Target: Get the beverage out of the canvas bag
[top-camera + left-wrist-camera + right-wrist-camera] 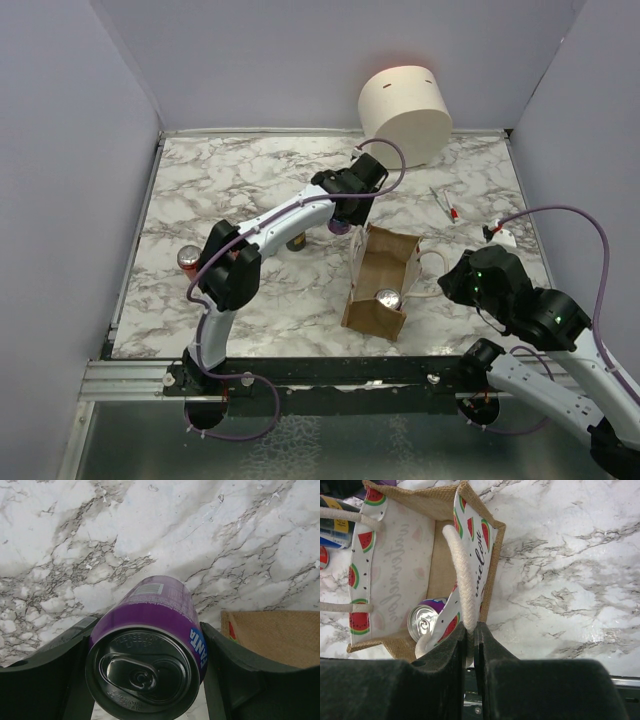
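The tan canvas bag (372, 312) stands open at centre right of the table, with a silver-topped can (388, 298) inside. My left gripper (343, 218) is just beyond the bag's far left corner, shut on a purple Fanta can (150, 605) held above the marble; the bag's corner (280, 635) shows to its right. My right gripper (471, 630) is shut on the bag's white rope handle (464, 575) at its right side. The right wrist view shows the watermelon-print lining (395, 565) and the can in the bag (423, 621).
A large cream cylinder (405, 113) lies at the back. A red-topped can (188, 257) stands at the left, and another can (297, 241) stands under my left arm. A pen (445, 203) and a small white object (503, 236) lie at the right.
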Available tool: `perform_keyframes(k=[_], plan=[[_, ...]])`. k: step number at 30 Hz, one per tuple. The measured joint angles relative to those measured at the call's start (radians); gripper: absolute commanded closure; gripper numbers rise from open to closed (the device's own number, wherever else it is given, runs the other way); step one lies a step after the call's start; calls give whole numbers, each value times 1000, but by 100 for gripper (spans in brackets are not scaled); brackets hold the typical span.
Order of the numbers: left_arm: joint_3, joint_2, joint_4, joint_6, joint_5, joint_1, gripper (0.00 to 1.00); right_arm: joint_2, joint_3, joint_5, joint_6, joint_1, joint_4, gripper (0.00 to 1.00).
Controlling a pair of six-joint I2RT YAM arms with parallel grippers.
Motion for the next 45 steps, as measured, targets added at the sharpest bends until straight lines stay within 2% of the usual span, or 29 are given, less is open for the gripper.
perform_keyframes(k=[6,20,23,25,31,39,45], plan=[[12,67,0,-1,22,25,100,-1,0,0,1,0,0,89],[-44,79,36,-7,35,53,100,-7,0,4,6,0,-2,89],[-68,79,43,-11,40,56,96,-7,0,4,10,0,-3,89],[-80,79,50,-12,43,59,92,-8,0,5,10,0,-3,89],[-127,69,99,-19,43,64,60,-14,0,7,16,0,-5,89],[-157,51,127,-18,45,65,26,-20,0,7,18,0,-7,89],[-157,34,121,-15,60,66,17,-20,0,7,18,0,-7,89]])
